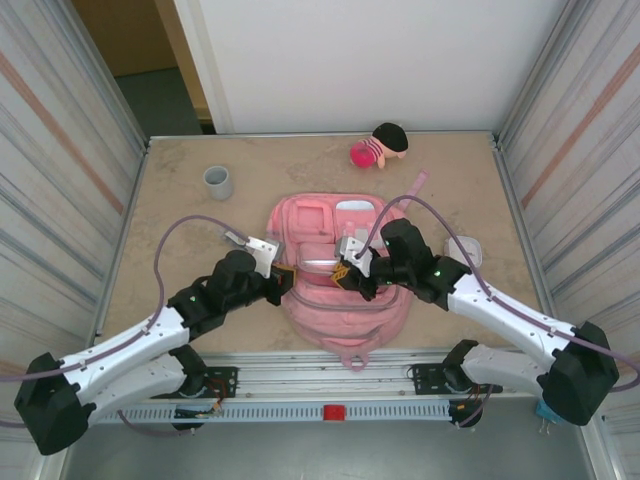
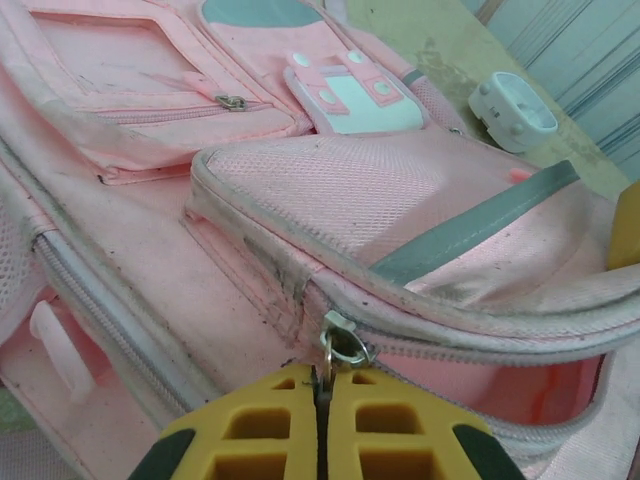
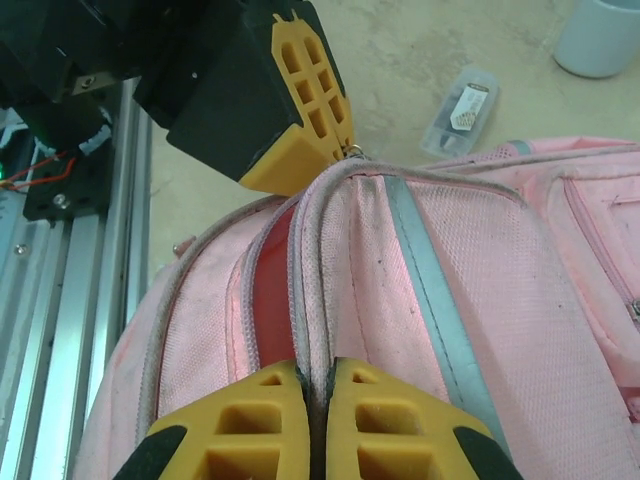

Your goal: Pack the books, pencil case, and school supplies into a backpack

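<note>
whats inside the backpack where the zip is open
Through the open slit of the backpack, reddish-pink lining shows. The pocket fabric and the right claw pinching its edge cover the rest, so any contents are hidden. The left claw grips the zipper pull.

The left arm [image 1: 130, 350] stretches forward and inward from its base with the elbow bent. The right arm [image 1: 510, 315] mirrors it, so both wrists point toward each other. The left gripper [image 2: 320, 392] has its yellow fingers pressed together, pinching a zipper pull [image 2: 343, 345]. The right gripper [image 3: 315, 385] is likewise clamped, nipping a piped seam of the backpack [image 3: 480, 260]. The two fingertip pairs sit near each other, apart.
</note>
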Action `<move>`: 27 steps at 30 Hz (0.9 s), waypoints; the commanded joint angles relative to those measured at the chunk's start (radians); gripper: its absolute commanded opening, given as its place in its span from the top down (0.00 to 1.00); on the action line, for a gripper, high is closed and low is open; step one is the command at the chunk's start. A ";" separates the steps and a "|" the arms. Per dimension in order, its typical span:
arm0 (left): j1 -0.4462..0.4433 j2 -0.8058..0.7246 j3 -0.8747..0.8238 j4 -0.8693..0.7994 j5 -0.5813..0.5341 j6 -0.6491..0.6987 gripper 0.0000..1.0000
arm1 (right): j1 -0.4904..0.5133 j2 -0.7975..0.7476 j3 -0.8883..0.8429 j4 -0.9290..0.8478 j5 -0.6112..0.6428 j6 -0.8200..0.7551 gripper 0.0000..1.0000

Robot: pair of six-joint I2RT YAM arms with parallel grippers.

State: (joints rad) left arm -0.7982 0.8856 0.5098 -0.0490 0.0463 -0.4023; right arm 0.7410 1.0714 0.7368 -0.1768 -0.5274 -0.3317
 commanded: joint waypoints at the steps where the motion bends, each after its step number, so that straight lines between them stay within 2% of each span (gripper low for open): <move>1: 0.069 0.024 -0.034 0.015 -0.130 0.009 1.00 | -0.009 -0.070 0.004 -0.046 -0.132 -0.026 1.00; 13: 0.101 0.146 -0.015 0.063 -0.172 -0.023 1.00 | -0.030 -0.067 0.010 -0.079 -0.183 -0.033 1.00; 18: 0.114 0.152 0.034 0.036 -0.196 -0.054 0.97 | -0.038 -0.076 0.008 -0.085 -0.128 0.008 1.00; 20: 0.114 0.145 0.055 0.018 -0.171 -0.057 0.88 | -0.043 -0.076 0.004 -0.072 -0.110 0.038 0.96; 24: 0.114 0.112 0.105 -0.049 -0.120 -0.064 0.66 | -0.045 -0.114 -0.012 -0.037 -0.066 0.093 0.74; 27: 0.114 0.061 0.138 -0.122 -0.125 -0.089 0.44 | -0.046 -0.129 -0.004 -0.043 -0.024 0.141 0.54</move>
State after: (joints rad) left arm -0.6891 1.0027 0.5869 -0.0914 -0.0044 -0.4561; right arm 0.6987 0.9676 0.7254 -0.2115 -0.5526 -0.2543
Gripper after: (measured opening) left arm 0.528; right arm 0.419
